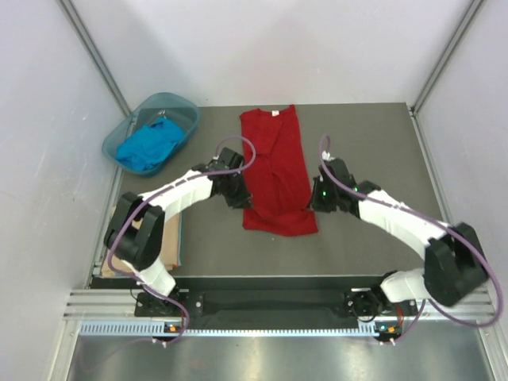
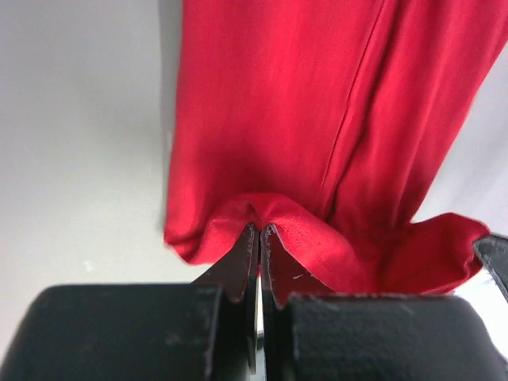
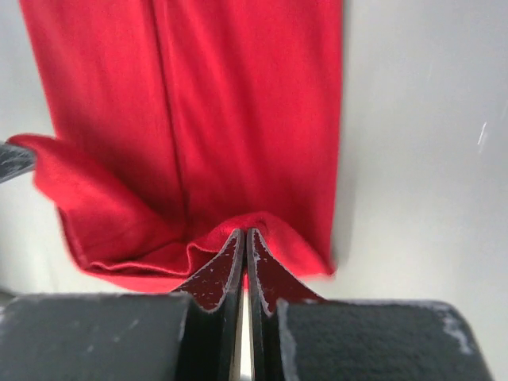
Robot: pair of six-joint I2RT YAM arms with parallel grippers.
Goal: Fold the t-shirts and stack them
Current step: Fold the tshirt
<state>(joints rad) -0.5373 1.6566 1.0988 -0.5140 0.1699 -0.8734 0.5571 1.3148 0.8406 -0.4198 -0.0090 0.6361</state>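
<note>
Starting nearest the bases and noting the tan t-shirt [image 1: 172,240] at the near left edge of the tabletop [image 1: 373,143], partly under the left arm. Looking folded flat already, though mostly hidden, so hard to be sure.

Just beyond, pinching the near hem of the red t-shirt [image 1: 274,171] at both corners. Pressing the left jaws together on a pucker of cloth at the left corner, pressing the right jaws together likewise at the right corner, and bunching the hem up in between.

Working on a shirt already narrowed into a long strip down the middle of the tabletop, sleeves tucked in, white neck label at the far end. Judging from that, sitting midway through this fold — probably needing the hem brought up toward the collar next, then stacking.

Farther off at the far left corner, leaving the blue t-shirt [image 1: 147,147] crumpled in the teal basin [image 1: 189,107] — not yet unfolded or laid out.

Resting everything on a dark grey matte tabletop. Closing it in with plain white walls and metal corner posts.
</note>
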